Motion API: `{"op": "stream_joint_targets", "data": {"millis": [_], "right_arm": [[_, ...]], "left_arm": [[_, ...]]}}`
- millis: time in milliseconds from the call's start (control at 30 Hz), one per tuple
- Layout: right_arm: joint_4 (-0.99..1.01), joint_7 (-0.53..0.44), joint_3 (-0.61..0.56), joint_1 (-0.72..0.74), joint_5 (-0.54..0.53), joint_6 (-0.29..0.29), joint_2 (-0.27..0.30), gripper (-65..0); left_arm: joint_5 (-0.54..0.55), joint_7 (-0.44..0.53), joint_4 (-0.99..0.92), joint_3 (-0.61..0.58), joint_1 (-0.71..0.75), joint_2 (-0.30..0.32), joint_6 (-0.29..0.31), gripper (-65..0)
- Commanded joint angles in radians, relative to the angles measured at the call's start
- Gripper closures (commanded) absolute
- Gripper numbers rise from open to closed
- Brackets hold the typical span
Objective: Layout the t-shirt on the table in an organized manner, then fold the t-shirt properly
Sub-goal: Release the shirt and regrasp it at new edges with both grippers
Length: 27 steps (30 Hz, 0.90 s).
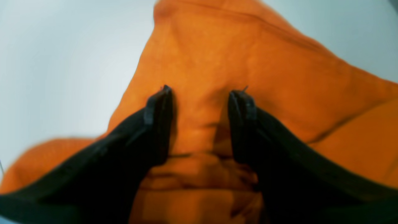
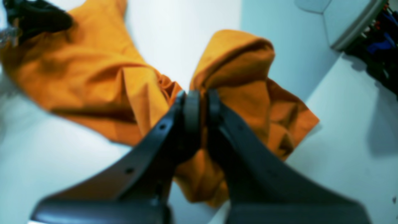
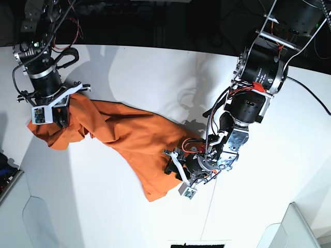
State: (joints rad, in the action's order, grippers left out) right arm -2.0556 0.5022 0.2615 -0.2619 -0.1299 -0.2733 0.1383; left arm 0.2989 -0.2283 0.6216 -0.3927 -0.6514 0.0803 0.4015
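Rumpled orange soft-fabric t-shirt [image 3: 129, 137] stretched across white matte tabletop [image 3: 155, 72], right claw [image 2: 200, 98] pinching one end, left claw [image 1: 200, 93] spread over other end.

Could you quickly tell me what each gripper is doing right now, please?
Left gripper: open, jaws apart over the t-shirt.
Right gripper: shut on the t-shirt.

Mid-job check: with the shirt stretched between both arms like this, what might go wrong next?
1. The left gripper has its jaws open over the t-shirt; that end may be loose and slump.
2. The right gripper is shut on bunched fabric, so pulling could drag the shirt in a twisted rope rather than flat across the table.
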Motion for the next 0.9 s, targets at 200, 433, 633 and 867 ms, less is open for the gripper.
{"op": "stream_joint_targets", "data": {"millis": [200, 433, 633, 867], "right_arm": [[-0.159, -0.027, 0.003, -0.179, -0.029, -0.108, 0.009, 0.0], [-0.225, -0.026, 0.003, -0.344, -0.185, -0.258, 0.009, 0.0], [-0.219, 0.089, 0.003, -0.381, -0.267, -0.277, 0.014, -10.3], [-0.218, 0.087, 0.003, -0.334, -0.297, -0.273, 0.014, -37.7]], "left_arm": [[-0.092, 0.045, -0.063, -0.039, -0.041, 0.007, -0.053, -31.5], [-0.110, 0.031, -0.066, -0.126, -0.047, 0.055, -0.165, -31.3], [-0.109, 0.000, -0.066, -0.125, -0.077, 0.072, -0.181, -31.3], [-0.096, -0.053, -0.024, -0.125, -0.133, 0.083, -0.126, -31.3]]}}
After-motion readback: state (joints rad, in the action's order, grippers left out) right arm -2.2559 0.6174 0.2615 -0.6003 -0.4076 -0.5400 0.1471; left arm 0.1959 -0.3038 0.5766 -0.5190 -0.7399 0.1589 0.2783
